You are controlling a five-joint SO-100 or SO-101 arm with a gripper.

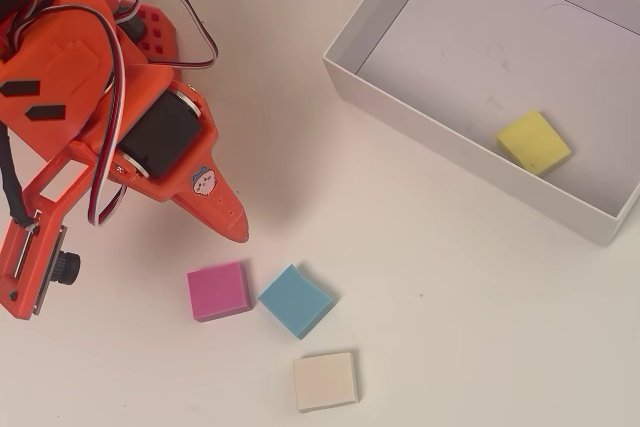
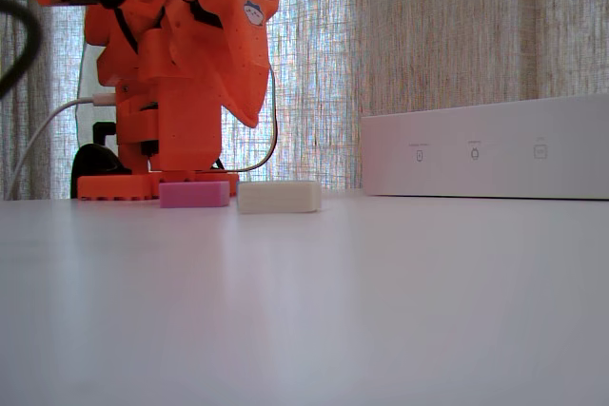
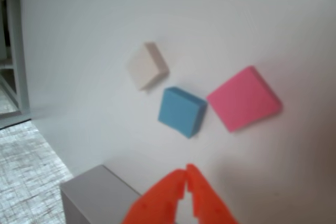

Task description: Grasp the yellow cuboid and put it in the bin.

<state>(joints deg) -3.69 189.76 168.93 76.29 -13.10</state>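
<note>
hand [image 3: 186, 174] tips together, empty, base cropped | yellow cuboid [image 1: 534, 142] in bin [image 1: 420, 115], corner cropped

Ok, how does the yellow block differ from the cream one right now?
The yellow cuboid lies inside the bin, near its front wall; the cream block sits out on the bare table, beside the blue block. The yellow one is bright and turned at an angle, the cream one pale and nearly square to the overhead view. Both look like same-sized flat squares.
</note>
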